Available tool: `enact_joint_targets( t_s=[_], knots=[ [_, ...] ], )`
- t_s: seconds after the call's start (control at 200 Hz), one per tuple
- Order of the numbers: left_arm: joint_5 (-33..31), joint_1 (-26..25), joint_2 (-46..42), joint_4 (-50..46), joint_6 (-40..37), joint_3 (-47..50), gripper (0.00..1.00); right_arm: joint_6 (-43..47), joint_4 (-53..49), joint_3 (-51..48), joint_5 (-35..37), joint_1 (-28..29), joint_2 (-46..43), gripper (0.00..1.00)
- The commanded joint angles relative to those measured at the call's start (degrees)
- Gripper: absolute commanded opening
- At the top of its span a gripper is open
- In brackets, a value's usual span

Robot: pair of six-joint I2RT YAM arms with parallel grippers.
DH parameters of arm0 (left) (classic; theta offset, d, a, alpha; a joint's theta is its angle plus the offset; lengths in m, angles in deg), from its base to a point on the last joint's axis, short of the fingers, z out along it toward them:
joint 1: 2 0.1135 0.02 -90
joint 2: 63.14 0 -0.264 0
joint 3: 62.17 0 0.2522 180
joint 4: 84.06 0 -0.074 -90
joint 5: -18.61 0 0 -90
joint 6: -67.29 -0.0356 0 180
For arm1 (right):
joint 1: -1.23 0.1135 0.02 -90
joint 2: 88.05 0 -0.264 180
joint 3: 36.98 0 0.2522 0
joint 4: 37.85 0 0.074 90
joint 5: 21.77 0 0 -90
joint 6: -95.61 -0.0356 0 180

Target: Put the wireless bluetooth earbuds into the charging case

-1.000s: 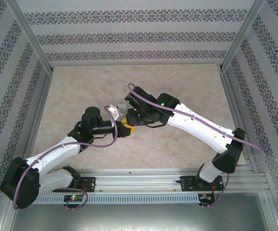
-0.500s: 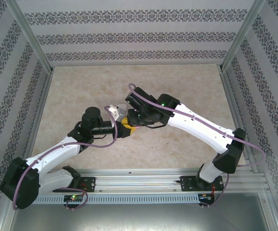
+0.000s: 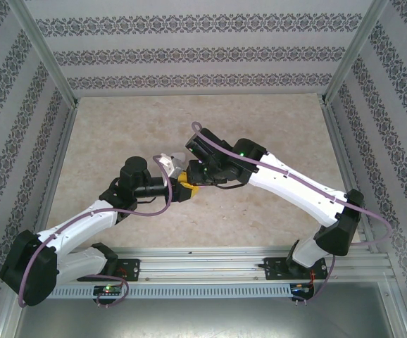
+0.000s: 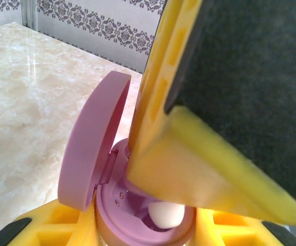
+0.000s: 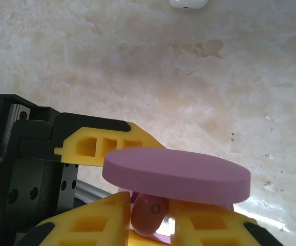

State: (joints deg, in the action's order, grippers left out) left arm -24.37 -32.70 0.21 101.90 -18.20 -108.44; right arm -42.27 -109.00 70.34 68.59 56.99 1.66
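The charging case is pale purple and round, with its lid hinged open. My left gripper is shut on the case's base and holds it above the table, as the top view shows. My right gripper is part open around a pale purple earbud, right under the lid and over the case's wells. In the left wrist view, a right finger reaches down into the case. A pale rounded bud shows in a well beneath it. I cannot tell whether that is the same bud.
A white rounded object lies on the marble tabletop beyond the grippers. Patterned walls and metal posts enclose the table on three sides. The two arms meet near the table's middle.
The right arm's forearm and wrist have shifted slightly to the right. Both grippers stay together at the case, and the left arm has not moved.
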Motion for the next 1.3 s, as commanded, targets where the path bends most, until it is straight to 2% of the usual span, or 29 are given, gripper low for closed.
enact_joint_targets(
  t_s=[0.0, 0.47, 0.869, 1.029, 1.294],
  knots=[
    [0.07, -0.60, -0.94, 0.40, -1.35, -1.94, 0.06, -0.59, -0.27, -0.66, -0.37, 0.84, -0.96, 0.28],
    [-0.18, -0.59, -0.94, -0.07, -1.79, -1.93, 0.07, -0.57, 0.07, -0.14, -1.64, 0.89, 0.13, 0.32],
    [-1.30, -0.59, -0.20, 0.11, -1.06, -1.80, 0.07, 1.14, 2.25, 1.37, -0.90, 0.45, -7.56, 0.34],
    [-1.56, -0.60, -0.19, 0.64, 0.12, -1.31, 0.06, 3.58, 3.01, 0.07, -1.41, -3.34, -10.07, 0.35],
    [-2.22, -0.50, -0.17, 1.10, 1.41, 0.08, 0.07, 11.43, 2.62, -0.92, -2.36, -15.93, -8.05, 0.35]
  ],
)
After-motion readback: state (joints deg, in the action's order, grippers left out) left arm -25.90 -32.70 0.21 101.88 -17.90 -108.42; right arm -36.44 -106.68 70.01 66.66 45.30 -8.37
